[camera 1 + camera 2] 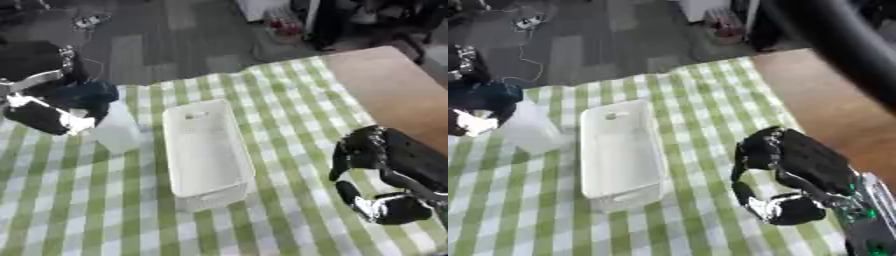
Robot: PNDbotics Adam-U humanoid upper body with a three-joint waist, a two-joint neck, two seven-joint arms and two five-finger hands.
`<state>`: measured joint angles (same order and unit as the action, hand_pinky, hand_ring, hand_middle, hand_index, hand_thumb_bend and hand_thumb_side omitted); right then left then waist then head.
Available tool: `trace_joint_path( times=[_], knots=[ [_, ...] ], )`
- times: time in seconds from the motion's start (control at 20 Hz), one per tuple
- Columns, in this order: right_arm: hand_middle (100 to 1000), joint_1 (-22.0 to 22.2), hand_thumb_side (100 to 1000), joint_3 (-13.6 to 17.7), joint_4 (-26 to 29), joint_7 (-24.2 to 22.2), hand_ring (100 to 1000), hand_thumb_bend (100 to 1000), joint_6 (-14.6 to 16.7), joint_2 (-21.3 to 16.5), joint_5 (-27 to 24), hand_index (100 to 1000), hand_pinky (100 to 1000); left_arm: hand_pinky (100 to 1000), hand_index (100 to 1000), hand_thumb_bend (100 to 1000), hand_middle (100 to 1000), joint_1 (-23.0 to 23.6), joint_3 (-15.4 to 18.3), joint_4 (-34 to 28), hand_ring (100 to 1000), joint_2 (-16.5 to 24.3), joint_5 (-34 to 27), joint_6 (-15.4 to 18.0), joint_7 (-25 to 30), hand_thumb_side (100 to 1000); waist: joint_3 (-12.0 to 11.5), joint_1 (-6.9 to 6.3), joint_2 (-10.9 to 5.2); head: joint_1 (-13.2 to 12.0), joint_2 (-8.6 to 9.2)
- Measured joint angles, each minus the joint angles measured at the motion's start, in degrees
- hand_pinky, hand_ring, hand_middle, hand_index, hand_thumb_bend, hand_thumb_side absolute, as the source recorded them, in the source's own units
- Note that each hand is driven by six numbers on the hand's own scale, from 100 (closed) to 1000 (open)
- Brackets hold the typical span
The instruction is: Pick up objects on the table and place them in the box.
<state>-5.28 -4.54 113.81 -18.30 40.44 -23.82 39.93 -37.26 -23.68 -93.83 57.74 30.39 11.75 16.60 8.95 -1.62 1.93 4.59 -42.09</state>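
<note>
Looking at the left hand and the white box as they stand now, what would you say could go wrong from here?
1. The left hand holds a dark blue object off to the left of the white box; released there, it would likely land on the checked cloth.
2. A pale clear object is also held in that hand and might be dropped.
3. The right hand hovers well off to the box's right, too far to nudge it from there.
</note>
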Motion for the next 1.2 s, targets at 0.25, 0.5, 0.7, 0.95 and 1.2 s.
trace_joint_path(
  times=[0.25, 0.5, 0.7, 0.95, 1.2],
  knots=[
    [457, 0.2, 837, 0.0, 0.0, 0.08, 438, 100, -0.08, 0.0, 0.08, 546, 379, 100, 319, 100, 100, -0.01, 0.56, -0.75, 100, 0.68, -0.17, -0.44, -0.27, 559, -0.29, 0.0, -0.01, 0.02, 0.0],
    [457, 0.36, 837, 0.02, 0.0, 0.12, 439, 100, -0.12, -0.03, 0.44, 546, 379, 100, 315, 100, 100, -0.06, 1.23, -2.3, 100, 1.46, -1.11, -1.31, 0.1, 562, -0.83, -0.04, -0.11, 0.44, 0.0],
    [458, 0.77, 837, 0.02, 0.0, 0.26, 440, 100, -0.26, -0.1, 0.67, 547, 379, 100, 315, 100, 100, -0.23, 2.46, -5.2, 100, 2.76, -3.51, -2.74, 1.11, 565, -1.32, -0.14, -0.41, 0.5, 0.03],
    [458, 0.97, 838, 0.04, 0.0, 0.37, 440, 100, -0.37, -0.53, 1.02, 547, 379, 100, 311, 100, 100, -1.04, 3.93, -9.12, 100, 4.3, -6.86, -4.55, 2.53, 567, -1.68, -0.35, -0.52, 0.98, 0.1],
    [458, 1.26, 838, 0.04, 0.0, 0.47, 441, 100, -0.46, -0.54, 1.28, 547, 379, 100, 311, 100, 100, -1.31, 5.08, -11.93, 100, 5.57, -10.08, -5.95, 2.83, 568, -1.71, -0.37, -0.62, 1.01, 0.12]
  ],
)
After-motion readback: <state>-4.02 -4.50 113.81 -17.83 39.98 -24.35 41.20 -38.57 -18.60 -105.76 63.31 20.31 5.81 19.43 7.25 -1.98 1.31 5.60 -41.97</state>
